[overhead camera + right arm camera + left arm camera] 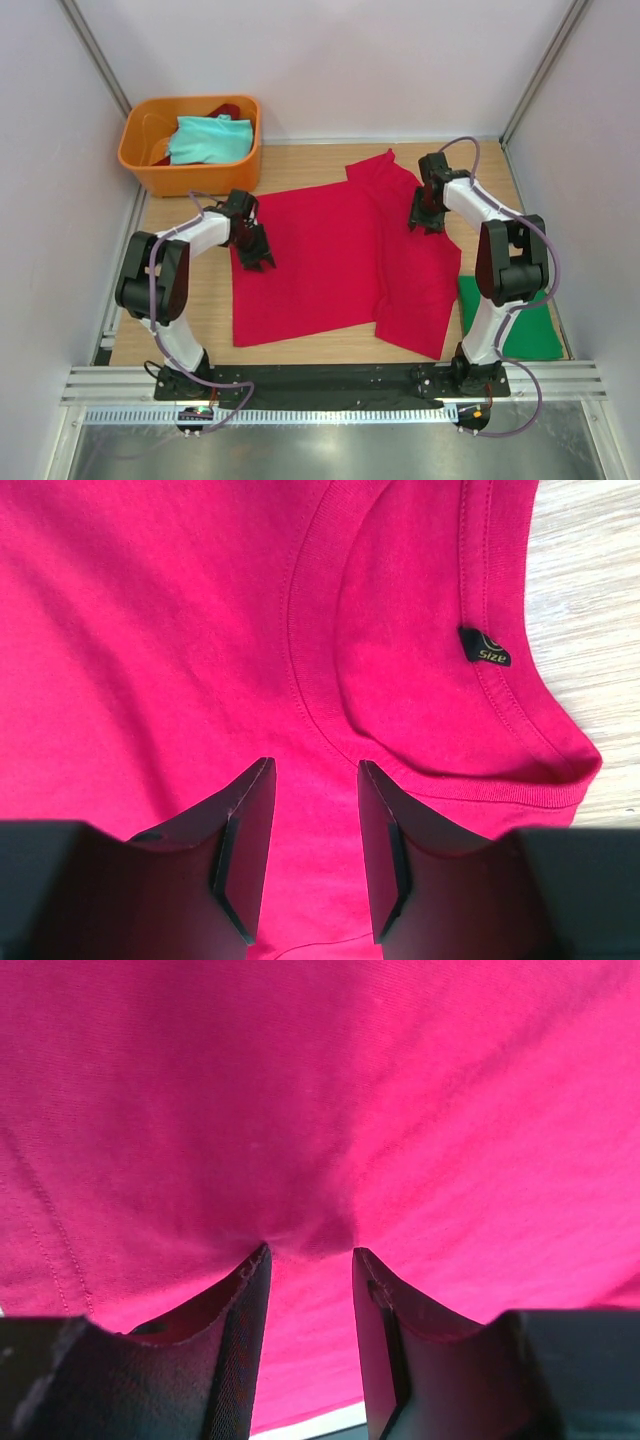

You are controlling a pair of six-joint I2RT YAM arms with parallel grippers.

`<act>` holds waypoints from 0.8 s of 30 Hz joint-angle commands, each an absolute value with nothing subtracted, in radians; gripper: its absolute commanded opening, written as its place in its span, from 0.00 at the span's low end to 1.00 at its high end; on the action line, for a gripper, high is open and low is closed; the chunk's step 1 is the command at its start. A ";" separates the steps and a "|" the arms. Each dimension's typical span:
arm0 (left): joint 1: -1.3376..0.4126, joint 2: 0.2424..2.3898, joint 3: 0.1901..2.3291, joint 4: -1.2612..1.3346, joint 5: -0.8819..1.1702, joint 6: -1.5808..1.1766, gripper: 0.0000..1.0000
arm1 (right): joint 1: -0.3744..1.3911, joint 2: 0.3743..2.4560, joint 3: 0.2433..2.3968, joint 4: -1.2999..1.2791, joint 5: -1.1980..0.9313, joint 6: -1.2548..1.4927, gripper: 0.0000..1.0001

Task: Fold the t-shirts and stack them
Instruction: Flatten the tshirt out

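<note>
Lying flat on the wooden table point(300, 165), the red t-shirt point(310, 265) had its long axis across the top view, from 9 o'clock to 3 o'clock, with one arm at each end. The left gripper point(260, 258) was over the 9 o'clock edge. Its jaws stood parted and held nothing; only a small pucker of cloth sat just before the tips. The right gripper point(427, 224) was over the 3 o'clock end, also parted and empty. In its own camera the collar point(300, 660) lay very near, at 1 o'clock. I judged that the next fold needed both ends pinched together. The soft cloth could slip. Bare wood showed at 12 o'clock. The green t-shirt point(535, 335) lay flat at 4 o'clock, and the teal t-shirt point(210, 140) was in the orange tub point(190, 178) at 10 o'clock.
</note>
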State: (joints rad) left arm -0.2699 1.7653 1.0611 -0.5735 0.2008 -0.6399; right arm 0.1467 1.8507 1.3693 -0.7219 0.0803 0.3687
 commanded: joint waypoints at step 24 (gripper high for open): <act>-0.067 1.436 0.957 -0.710 0.146 -0.607 0.59 | 0.207 1.297 0.946 -1.065 -0.107 0.633 0.48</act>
